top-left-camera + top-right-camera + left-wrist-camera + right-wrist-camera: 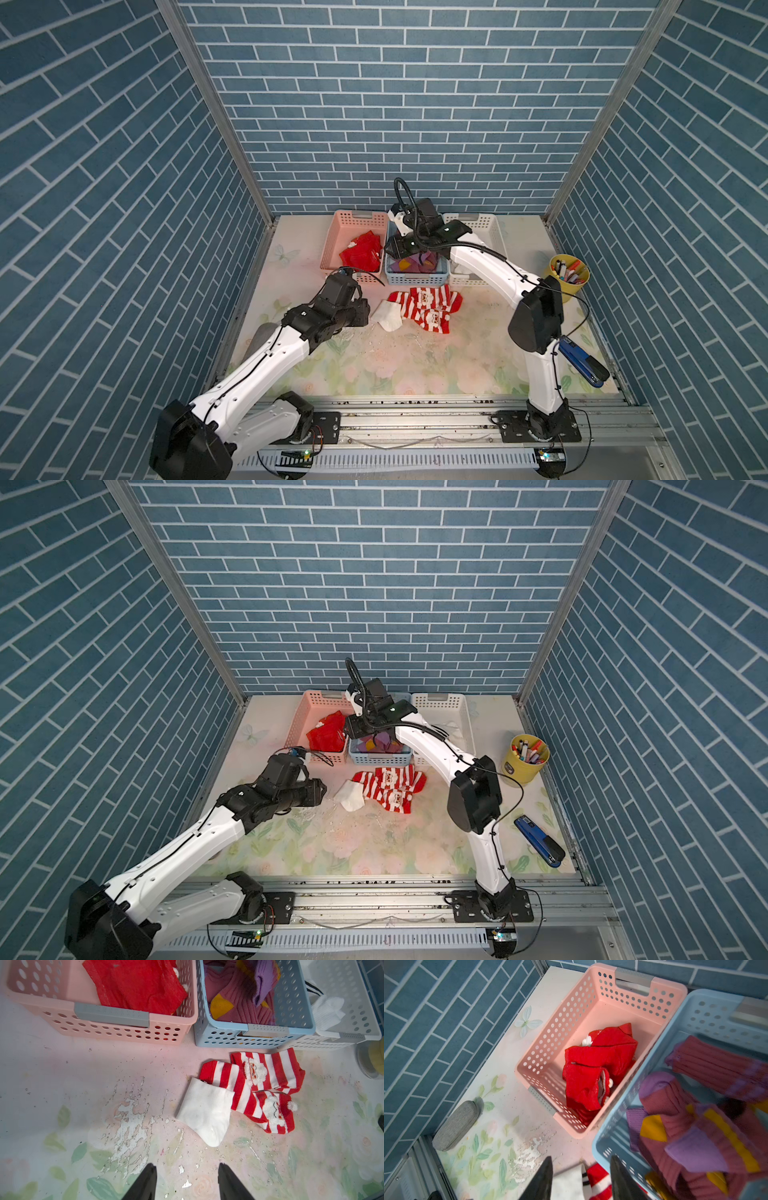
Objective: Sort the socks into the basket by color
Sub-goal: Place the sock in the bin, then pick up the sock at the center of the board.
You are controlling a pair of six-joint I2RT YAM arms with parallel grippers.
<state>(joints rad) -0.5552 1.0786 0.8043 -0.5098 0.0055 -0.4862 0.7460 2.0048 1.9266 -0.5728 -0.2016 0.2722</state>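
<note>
Socks not yet sorted, the red-striped socks [426,309] and a white sock [386,316] touching them, lie mid-frame in both top views, just below the blue basket [415,279]. We see our left gripper [186,1165] spread, empty, near them; our right gripper [580,1157] spread, empty, above that basket.

White sock [204,1109] touches two red-striped Santa socks [268,1076], flat before the blue basket [228,1038]

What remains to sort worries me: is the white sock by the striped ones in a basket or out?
Out. The white sock lies on the table against the striped socks, outside the blue basket.
</note>
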